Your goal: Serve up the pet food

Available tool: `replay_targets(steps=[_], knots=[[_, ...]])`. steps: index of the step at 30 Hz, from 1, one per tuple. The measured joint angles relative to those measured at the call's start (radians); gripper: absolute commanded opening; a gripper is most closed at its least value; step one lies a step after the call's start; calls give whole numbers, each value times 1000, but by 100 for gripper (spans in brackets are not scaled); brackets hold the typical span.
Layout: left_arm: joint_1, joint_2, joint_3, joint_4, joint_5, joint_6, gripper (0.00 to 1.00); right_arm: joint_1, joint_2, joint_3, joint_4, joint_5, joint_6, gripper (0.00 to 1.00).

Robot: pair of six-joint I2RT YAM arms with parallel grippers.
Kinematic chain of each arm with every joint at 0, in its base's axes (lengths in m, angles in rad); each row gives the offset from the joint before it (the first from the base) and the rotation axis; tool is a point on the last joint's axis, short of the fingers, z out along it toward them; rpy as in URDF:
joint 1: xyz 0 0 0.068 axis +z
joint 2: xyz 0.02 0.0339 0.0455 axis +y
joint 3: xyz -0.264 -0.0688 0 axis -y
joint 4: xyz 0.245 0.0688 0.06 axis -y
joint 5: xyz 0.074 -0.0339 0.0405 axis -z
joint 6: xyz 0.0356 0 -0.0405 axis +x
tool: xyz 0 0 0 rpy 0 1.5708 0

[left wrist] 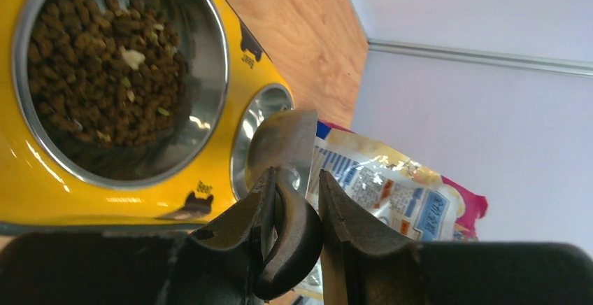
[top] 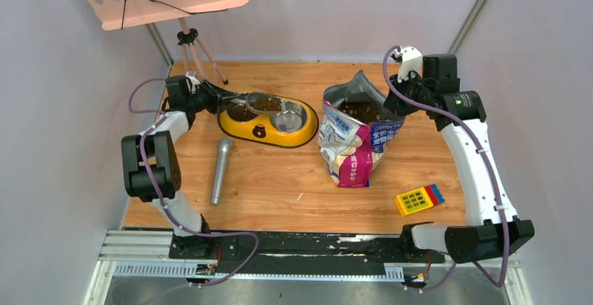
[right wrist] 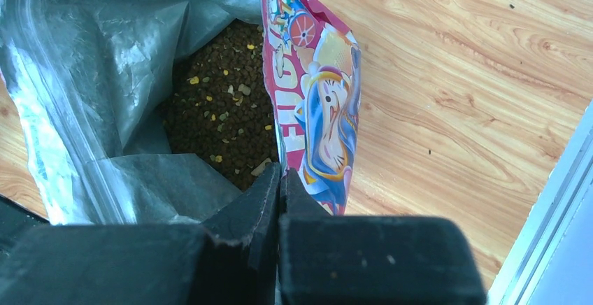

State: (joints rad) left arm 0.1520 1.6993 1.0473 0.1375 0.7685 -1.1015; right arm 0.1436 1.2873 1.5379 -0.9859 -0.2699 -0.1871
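I'm clamping my left claw (left wrist: 297,175) on the scoop (left wrist: 283,137) handle over the feeder (left wrist: 42,179), with my right claw (right wrist: 280,179) pinching the bag (right wrist: 315,109) rim. The kibble (left wrist: 98,67) is loose and spilly, so I'm scooping, not grabbing.

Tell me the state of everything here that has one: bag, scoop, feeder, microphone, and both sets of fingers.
Bag: upright, open, kibble inside.
Scoop: loaded with kibble, held above the feeder.
Feeder: one bowl holds kibble, the other looks empty.
Microphone: lying flat, untouched.
Left fingers: shut on the scoop handle.
Right fingers: shut on the bag rim.
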Motion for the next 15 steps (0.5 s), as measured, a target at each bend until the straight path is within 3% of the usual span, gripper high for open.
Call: replay_targets(steps=[7,15], knots=[[-35,121,116,-73,-53,132,0,-10,-5,0,-5,0,2,0],[-128,141,221,-194,-95,271,0,-10,-5,0,-5,0,2,0]])
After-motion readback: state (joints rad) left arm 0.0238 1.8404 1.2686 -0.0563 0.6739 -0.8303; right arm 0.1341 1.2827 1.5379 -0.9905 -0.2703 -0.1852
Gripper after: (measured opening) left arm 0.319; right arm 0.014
